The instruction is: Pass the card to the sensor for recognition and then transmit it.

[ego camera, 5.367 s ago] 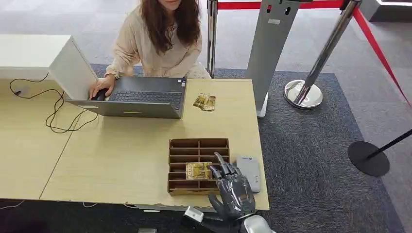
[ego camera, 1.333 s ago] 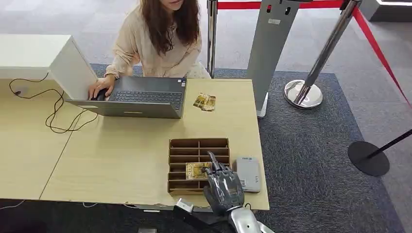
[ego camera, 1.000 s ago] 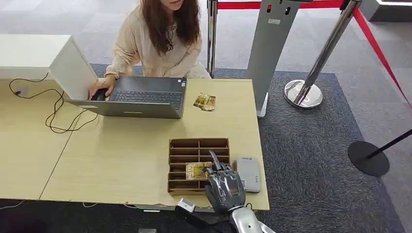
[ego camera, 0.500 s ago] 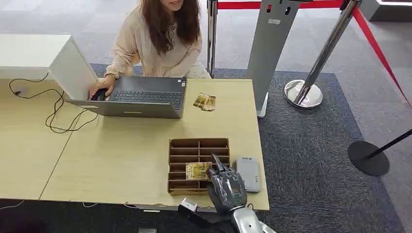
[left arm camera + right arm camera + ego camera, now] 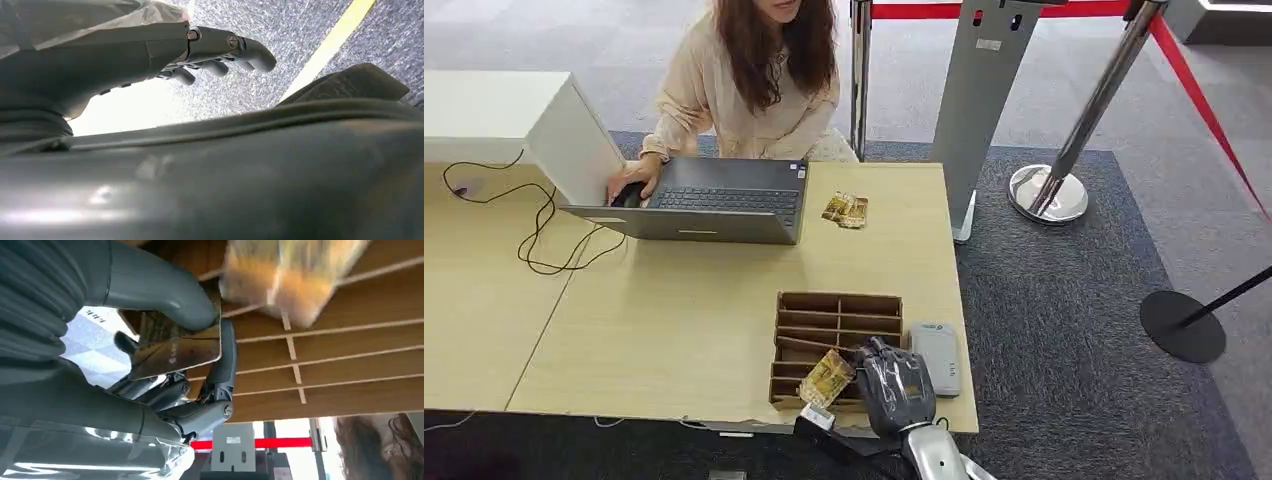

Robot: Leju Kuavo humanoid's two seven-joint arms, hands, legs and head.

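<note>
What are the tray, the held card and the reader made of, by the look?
Tray: thin brown cardboard or fibreboard, matte; slim slotted dividers with raw flat edges.
Card, pinched by the right hand: probably glossy plastic; its dark face shows sheen and holds flat with a crisp corner.
Reader: light grey moulded plastic, smooth with rounded corners. Too small to tell more.

One brown cardboard divider tray [image 5: 836,322] sits at the desk's near right corner. One gold patterned card [image 5: 827,378] is at its near edge, and one right hand [image 5: 892,385] pinches another, dark-faced card; a small loose heap of gold cards [image 5: 845,209] lies toward the far edge. One white rectangular card sensor [image 5: 936,356], one grey open laptop [image 5: 699,210], one person [image 5: 749,85], two chrome stanchion posts [image 5: 1074,140].
</note>
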